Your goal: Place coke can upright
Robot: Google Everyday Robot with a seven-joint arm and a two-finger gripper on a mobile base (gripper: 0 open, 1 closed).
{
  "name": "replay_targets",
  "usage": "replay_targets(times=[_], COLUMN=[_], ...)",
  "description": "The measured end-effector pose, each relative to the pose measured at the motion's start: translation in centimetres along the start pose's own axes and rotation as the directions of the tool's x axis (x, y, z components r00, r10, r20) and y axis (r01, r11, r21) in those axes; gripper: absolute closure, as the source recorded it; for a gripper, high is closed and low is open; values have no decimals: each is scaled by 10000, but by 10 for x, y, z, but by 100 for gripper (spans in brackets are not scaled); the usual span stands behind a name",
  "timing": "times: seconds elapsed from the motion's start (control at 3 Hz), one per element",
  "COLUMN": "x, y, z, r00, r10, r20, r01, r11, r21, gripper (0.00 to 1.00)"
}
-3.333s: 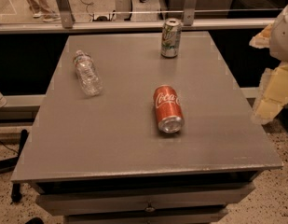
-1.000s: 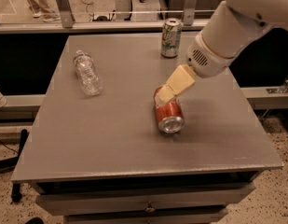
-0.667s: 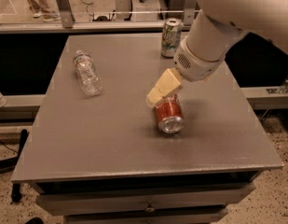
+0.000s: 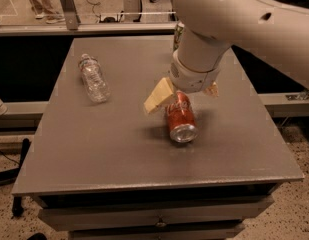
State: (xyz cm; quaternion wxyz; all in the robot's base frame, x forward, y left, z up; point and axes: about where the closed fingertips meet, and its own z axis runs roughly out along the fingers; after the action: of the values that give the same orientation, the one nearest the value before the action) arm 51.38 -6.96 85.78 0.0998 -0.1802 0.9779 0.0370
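Coke can [image 4: 180, 118] flat, end frontward — gripper [image 4: 185, 93] over far end

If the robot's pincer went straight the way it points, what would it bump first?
Probably the coke can, lying on its side on the table. The pincer points down over its far end, one finger either side; whether they already touch is unclear.

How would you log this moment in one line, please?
tool: open, astride coke can | coke can: lying on table | bottle: lying apart
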Motion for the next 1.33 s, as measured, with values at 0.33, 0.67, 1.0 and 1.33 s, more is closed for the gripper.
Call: replay_targets(times=[0.33, 0.67, 1.0, 1.33], x=[1, 4, 7, 1], y=[8, 15, 19, 15], z=[7, 14, 19, 12], r00=[9975, 9951, 9945, 9975], r10=[661, 932, 997, 635], r20=[-253, -336, -334, 309], r01=[-649, -905, -964, -658], r11=[9969, 9931, 9914, 9948], r21=[433, 751, 881, 780], gripper=[0, 16, 39, 62])
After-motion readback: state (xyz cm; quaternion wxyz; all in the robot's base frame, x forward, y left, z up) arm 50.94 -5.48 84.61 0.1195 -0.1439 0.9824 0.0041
